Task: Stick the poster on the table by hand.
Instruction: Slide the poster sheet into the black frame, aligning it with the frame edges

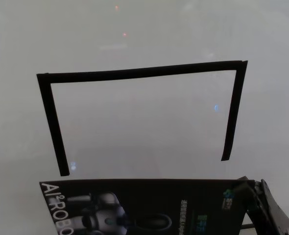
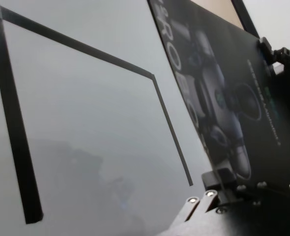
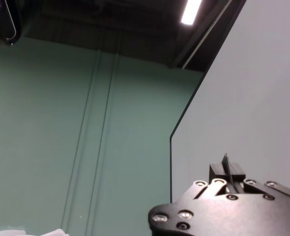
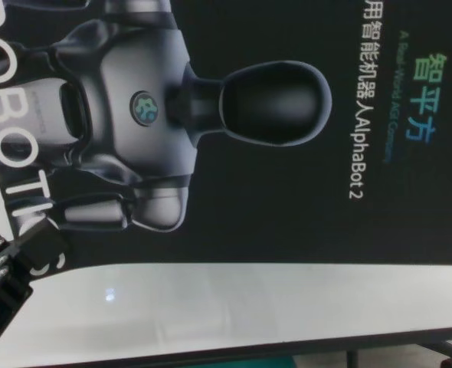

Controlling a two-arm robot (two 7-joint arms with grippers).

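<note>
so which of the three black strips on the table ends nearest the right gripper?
The strip on the robot's right: its near end stops just short of the poster corner that the right gripper pinches. The left strip and far strip lie farther away.

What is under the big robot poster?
The white table shows below the poster, which both pincers, left and right, hold at its edges. Whatever lies directly behind the sheet is covered.
</note>
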